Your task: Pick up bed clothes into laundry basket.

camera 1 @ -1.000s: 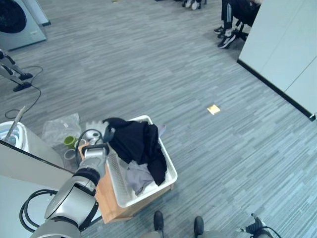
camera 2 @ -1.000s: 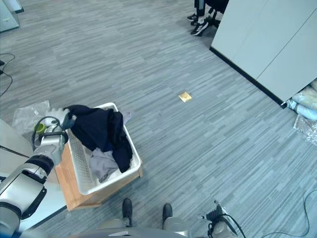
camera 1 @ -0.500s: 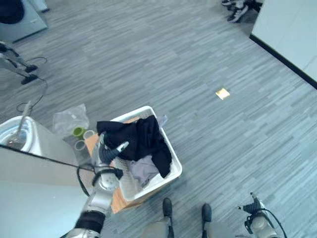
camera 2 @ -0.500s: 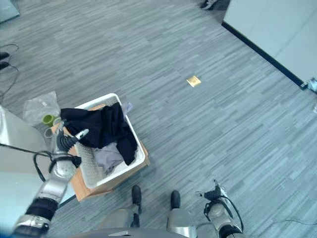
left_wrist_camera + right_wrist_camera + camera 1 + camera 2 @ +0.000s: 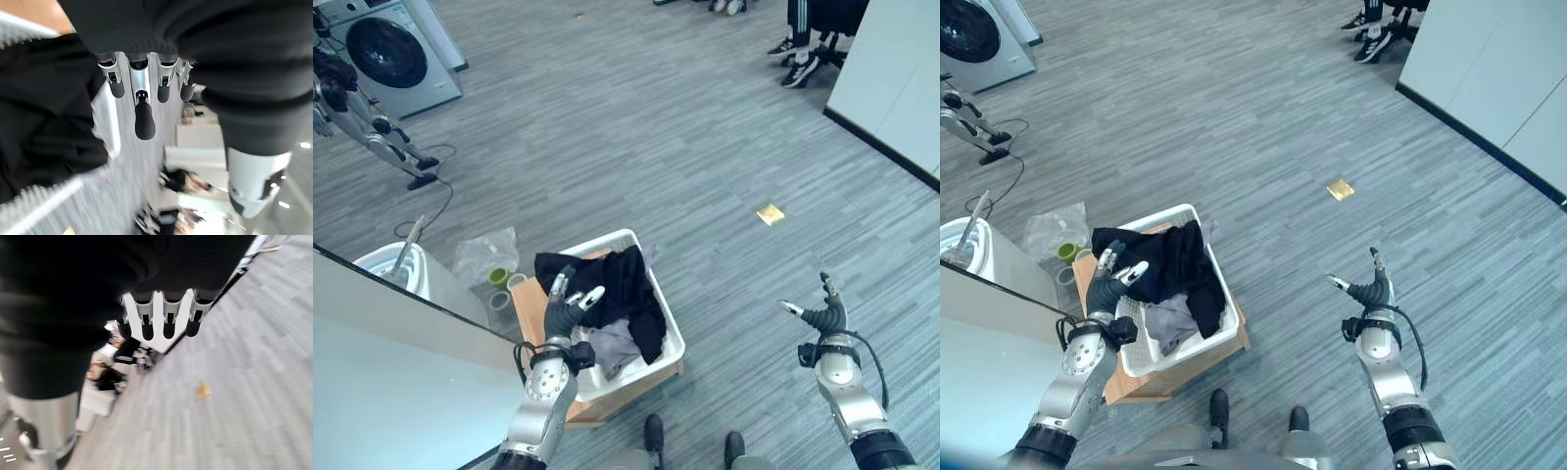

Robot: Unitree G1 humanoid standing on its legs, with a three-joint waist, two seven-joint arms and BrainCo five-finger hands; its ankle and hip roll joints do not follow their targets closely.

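Two hands up and holding nothing. Left hand (image 5: 566, 304) hovering just above the near-left rim of the white laundry basket (image 5: 668, 328), fingers (image 5: 145, 118) straight and spread, not touching any cloth. Right hand (image 5: 823, 315) well off to the right over bare grey floor (image 5: 636, 127), fingers relaxed and apart, thumb sticking out sideways.

Clothes already in the basket: black garment (image 5: 617, 284) heaped on top, one part lying inside the right rim, with a grey piece (image 5: 610, 345) tucked under it at the near end. Basket sitting on a low wooden stand (image 5: 530, 318).

Around it: crumpled clear plastic bag (image 5: 485, 255) and a green cup (image 5: 498, 277) on the floor just left of the stand, white bucket (image 5: 393, 264) further left, washing machine (image 5: 396, 54) at the far left, small yellow scrap (image 5: 769, 213) lying on the floor to the right. Seated person's legs and dark shoes (image 5: 800, 69) at the far edge.
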